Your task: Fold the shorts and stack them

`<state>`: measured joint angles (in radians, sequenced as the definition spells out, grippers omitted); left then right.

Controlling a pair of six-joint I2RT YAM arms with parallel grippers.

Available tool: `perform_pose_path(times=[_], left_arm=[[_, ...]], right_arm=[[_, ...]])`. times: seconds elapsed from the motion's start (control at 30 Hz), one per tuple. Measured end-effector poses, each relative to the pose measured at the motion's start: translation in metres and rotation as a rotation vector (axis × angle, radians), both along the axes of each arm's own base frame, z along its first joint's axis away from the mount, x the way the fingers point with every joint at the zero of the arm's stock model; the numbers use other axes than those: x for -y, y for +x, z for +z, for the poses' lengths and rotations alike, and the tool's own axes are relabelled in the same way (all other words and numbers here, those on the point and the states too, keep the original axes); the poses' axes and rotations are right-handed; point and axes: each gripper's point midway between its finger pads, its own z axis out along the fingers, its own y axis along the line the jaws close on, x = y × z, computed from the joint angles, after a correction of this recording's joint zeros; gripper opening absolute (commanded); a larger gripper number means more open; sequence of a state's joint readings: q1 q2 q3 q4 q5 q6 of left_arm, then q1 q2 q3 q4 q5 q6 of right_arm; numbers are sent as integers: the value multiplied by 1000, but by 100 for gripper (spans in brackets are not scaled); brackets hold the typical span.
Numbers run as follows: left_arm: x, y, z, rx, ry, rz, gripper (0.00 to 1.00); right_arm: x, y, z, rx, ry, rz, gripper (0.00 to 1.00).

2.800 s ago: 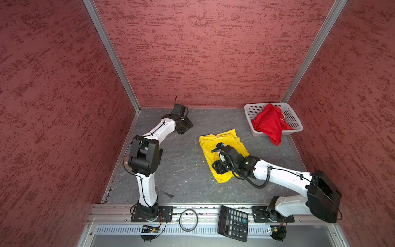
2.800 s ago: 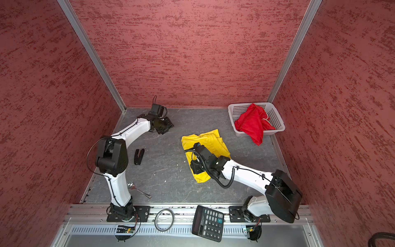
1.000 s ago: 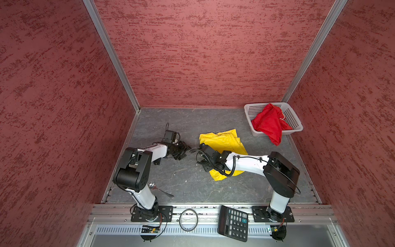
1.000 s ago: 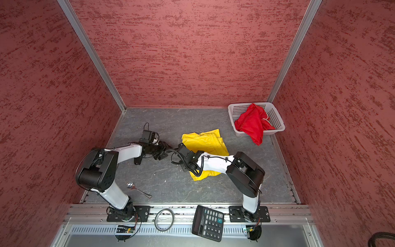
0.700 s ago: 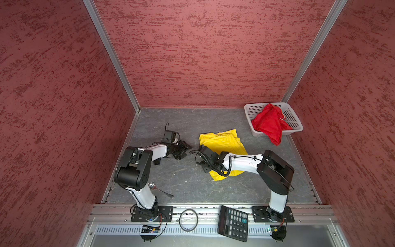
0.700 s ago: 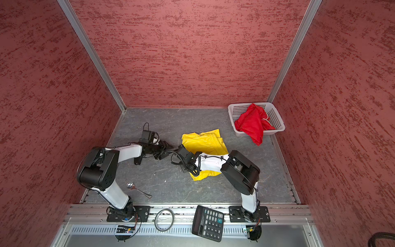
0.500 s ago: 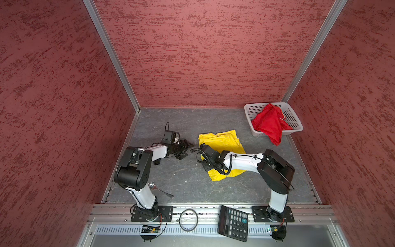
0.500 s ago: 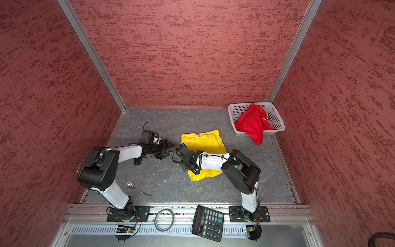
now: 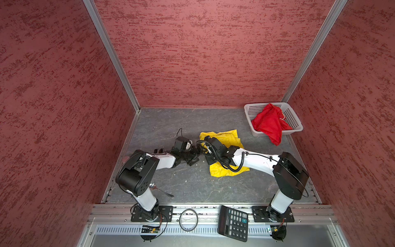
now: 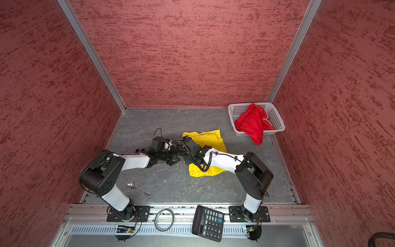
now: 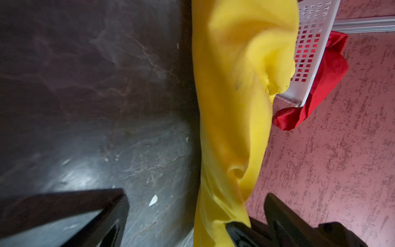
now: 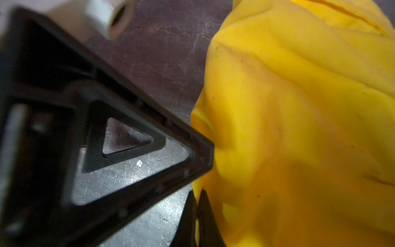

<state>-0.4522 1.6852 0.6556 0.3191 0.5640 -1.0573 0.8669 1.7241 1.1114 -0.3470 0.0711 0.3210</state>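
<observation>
Left tool (image 9: 195,156): reaches low over the middle of the tabletop (image 9: 166,122), jaws spread wide, clamps nothing. Meets the right tool (image 9: 203,148) almost tip to tip at the left edge of the yellow shorts (image 9: 227,138). From the left wrist: one of the fingers (image 11: 85,213) on each side of the frame, well apart, with bare tabletop and a raised ridge of yellow cloth between.

Right tool: pinched together on the left edge of the yellow shorts. From the right wrist: closed fingertips (image 12: 186,218) with a thin sliver of yellow caught between, and a fold of cloth drawn up off the tabletop right behind.

Yellow shorts: crumpled, not folded flat, at the middle of the tabletop, slightly toward the right edge; near half partly hidden under the right forearm.

Red shorts (image 9: 267,125): bunched in the basket (image 9: 294,120) at the far right corner, one end draped over its near rim. Well apart from the yellow pair.

Spoon (image 10: 136,188): flat near the near left corner, beside the left arm's base.

Calculator (image 9: 233,223) and ring (image 9: 188,217): on the rail past the near edge, between the two arm bases.
</observation>
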Motion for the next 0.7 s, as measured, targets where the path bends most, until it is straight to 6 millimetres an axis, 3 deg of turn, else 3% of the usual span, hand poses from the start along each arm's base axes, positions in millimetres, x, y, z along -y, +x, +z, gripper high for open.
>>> perform_pose_path(times=[0.1,0.17,0.2,0.3,0.37,0.47,0.53,0.7], left_arm=[[8,6,0,7,-36,8,100],[14,12,0,15,-58,12,90],[17,14,-2,14,-66,15,84],[23,19,-12,-1,-88,21,51],[28,20,-21,-24,-106,15,34],[32,26,-30,-43,-125,11,18],[32,30,-34,-57,-134,11,13],[18,49,-33,-88,-116,26,12]], right_arm=[[0,-4,-4,-17,2,9,2],[0,-8,-7,-36,8,18,2],[-1,-10,-8,-43,14,23,2],[-7,-15,-9,-65,48,45,4],[-10,-19,-10,-74,76,60,14],[-11,-28,-9,-84,122,87,47],[-11,-34,-5,-83,151,102,54],[-4,-40,13,-39,212,113,54]])
